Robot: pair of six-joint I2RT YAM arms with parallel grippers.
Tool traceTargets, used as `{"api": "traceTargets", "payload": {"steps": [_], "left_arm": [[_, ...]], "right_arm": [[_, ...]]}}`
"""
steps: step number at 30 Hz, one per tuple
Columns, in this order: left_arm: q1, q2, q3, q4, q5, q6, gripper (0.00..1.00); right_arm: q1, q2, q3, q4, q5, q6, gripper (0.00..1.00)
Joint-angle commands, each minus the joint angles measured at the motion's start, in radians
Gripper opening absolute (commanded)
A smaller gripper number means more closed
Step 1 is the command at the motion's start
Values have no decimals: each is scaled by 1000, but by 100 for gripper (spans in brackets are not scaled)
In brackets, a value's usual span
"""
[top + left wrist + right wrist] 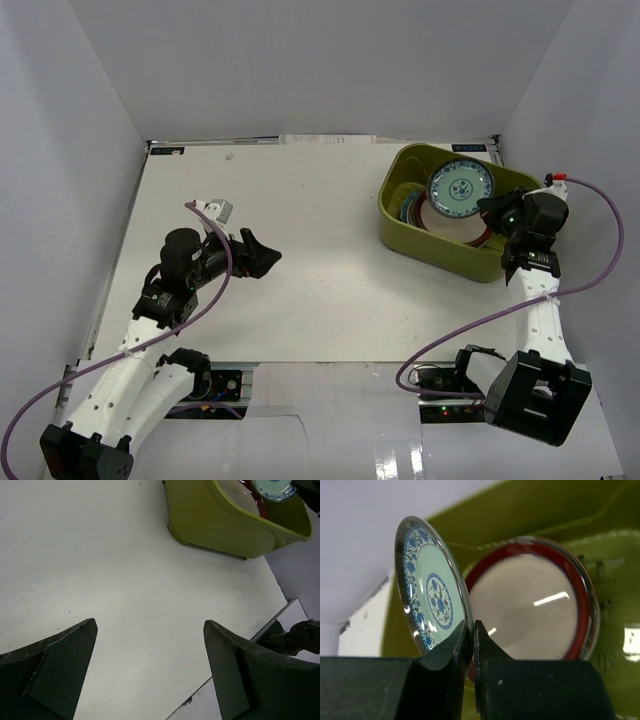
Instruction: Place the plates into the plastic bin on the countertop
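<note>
Top view: the bin (432,243) is sitting at the tabletop's (320,200) far right corner, and the right fingers (494,210) are holding a small plate (461,188) over it, probably for release.

Left wrist: the left fingers (60,675) are gaping wide and empty above bare tabletop.

Right wrist: the right fingers are pinching the small plate's rim, keeping it tilted over a red-rimmed plate (530,605) lying inside.

Bench (300,250): white, matt, with a faint wood-like grain and a few small specks.
Plastic bin (220,525): olive-green moulded plastic, smooth, with a low satin sheen.
Small blue-patterned plate (427,587): glazed and glossy, with a bright reflective rim edge.
Red-rimmed cream plate (530,610): high gloss, with light strips mirrored in its face.
Left tool (150,625): fingers (60,670) of dark matt plastic, edges scuffed.
Right tool (471,627): black matt pads (520,690), lightly dust-specked.
Walls (300,70): plain white, matt.
</note>
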Motion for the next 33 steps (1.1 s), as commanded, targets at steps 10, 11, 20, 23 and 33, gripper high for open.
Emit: {"api": "traceTargets", "payload": {"steps": [10,11,20,23,33], "left_arm": [[-19,2,6,-4,-12,30,98],[-17,9,7,-4,-17,29,98],[-17,21,91,63,32,-60,98],[-19,30,157,86,72,-99,98],[-17,-50,398,149,33,-116,98]], "right_arm": [[-10,-54,-102,-8,91,-33,64],[-10,-64,-92,-19,95,-36,68],[-7,-239,88,-156,26,-41,90],[-5,-290,137,-189,-53,-62,90],[13,-448,264,-16,-532,39,90]]}}
